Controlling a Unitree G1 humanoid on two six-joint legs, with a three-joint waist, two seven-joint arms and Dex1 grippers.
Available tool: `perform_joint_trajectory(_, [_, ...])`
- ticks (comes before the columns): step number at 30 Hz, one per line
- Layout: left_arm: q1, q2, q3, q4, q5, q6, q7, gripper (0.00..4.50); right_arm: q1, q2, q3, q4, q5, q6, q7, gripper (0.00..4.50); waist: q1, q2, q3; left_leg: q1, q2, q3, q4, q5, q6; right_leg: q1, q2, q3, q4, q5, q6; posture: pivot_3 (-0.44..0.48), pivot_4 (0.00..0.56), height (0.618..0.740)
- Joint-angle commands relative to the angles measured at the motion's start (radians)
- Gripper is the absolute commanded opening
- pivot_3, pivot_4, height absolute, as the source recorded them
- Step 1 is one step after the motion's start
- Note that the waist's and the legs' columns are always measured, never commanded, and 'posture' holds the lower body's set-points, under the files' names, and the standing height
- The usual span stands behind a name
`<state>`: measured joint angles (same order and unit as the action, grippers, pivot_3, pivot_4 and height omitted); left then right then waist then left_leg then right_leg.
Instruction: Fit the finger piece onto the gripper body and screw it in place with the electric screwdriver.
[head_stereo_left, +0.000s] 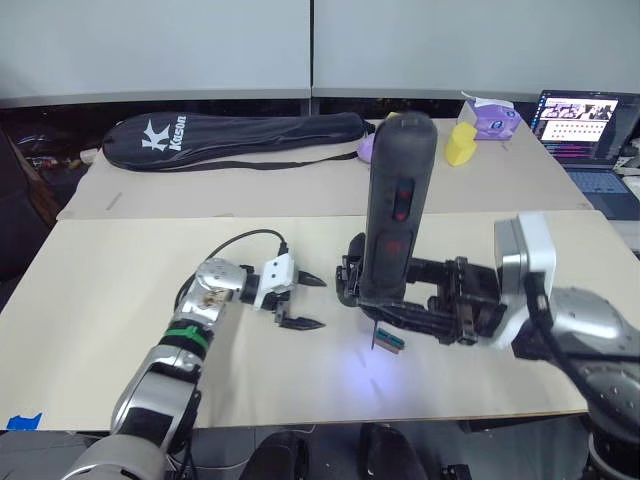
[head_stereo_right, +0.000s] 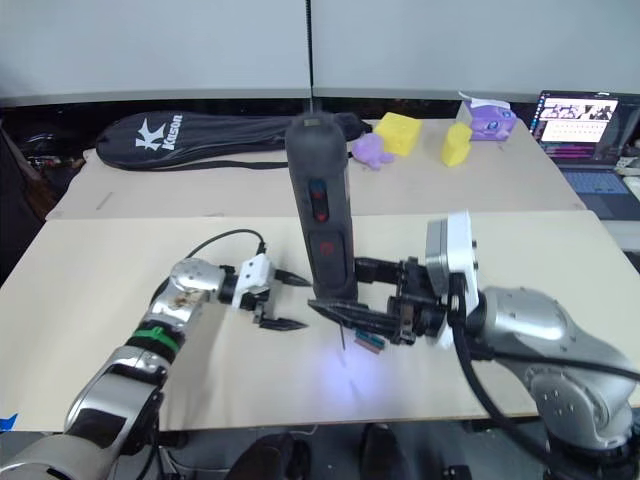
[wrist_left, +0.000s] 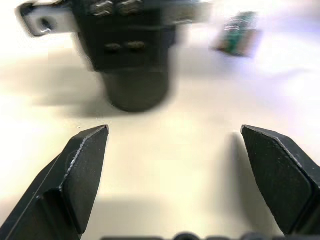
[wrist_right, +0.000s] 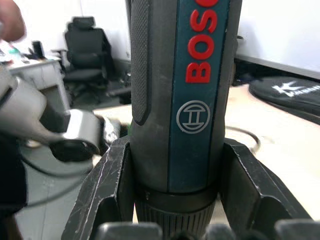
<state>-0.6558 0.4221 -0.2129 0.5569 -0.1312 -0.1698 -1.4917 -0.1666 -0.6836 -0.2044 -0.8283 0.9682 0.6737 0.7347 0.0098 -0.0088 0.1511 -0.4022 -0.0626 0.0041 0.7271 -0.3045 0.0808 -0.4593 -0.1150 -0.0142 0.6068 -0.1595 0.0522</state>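
- The right gripper (head_stereo_right: 345, 300) is closed tight around the screwdriver (head_stereo_right: 322, 205) and holds it standing up over the table (head_stereo_right: 120, 330).
- The thin bit points down, and its light makes a bluish spot on the table just below.
- The gripper body (head_stereo_left: 352, 280) sits on the table right behind the screwdriver, so most of it is hidden in the head views.
- In the left wrist view the gripper body (wrist_left: 131, 55) is a dark block just ahead of the left gripper.
- The left gripper (head_stereo_left: 300, 302) is spread wide and holds nothing. It is near the gripper body but not touching it.
- A tiny green block (head_stereo_left: 389, 342) lies on the table beside the bit.
- I cannot tell where the finger piece is, or if it is on the body yet.
- To do this step well, I think the left gripper should pinch the body so it cannot slide.
- Then the bit should come straight down onto the screw, not tilted.
- If the bit leans, it could slip off and push the body away.
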Motion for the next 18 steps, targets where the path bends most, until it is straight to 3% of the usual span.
perform_joint_trajectory(1, [0.071, 0.021, -0.024, -0.216, -0.079, 0.102, -0.056, 4.5, 0.084, 0.029, -0.044, -0.069, -0.09, -0.122, -0.021, 1.93, 0.006, 0.0, 0.0, 0.001, 0.0, 0.0, 0.0, -0.001, 0.001, 0.001, 0.0, 0.0, -0.002, 0.0, 0.0, 0.0, 0.15, 0.723])
perform_joint_trajectory(7, [0.156, -0.028, -0.071, -0.344, -0.082, 0.18, 0.015, 4.5, 0.22, 0.123, -0.044, -0.085, -0.221, -0.224, -0.126, 1.93, 0.01, 0.0, 0.0, 0.003, -0.001, 0.0, 0.001, 0.0, 0.0, 0.003, 0.001, 0.0, -0.002, 0.0, 0.0, 0.0, 0.15, 0.723])
perform_joint_trajectory(18, [0.145, -0.132, -0.123, -0.23, -0.033, 0.109, 0.115, 4.5, 0.275, 0.217, 0.065, -0.052, -0.436, -0.339, -0.213, 1.93, 0.003, 0.0, 0.0, 0.004, -0.001, 0.001, 0.001, 0.001, -0.001, 0.003, 0.002, 0.0, 0.001, 0.0, 0.0, 0.0, 0.15, 0.723])
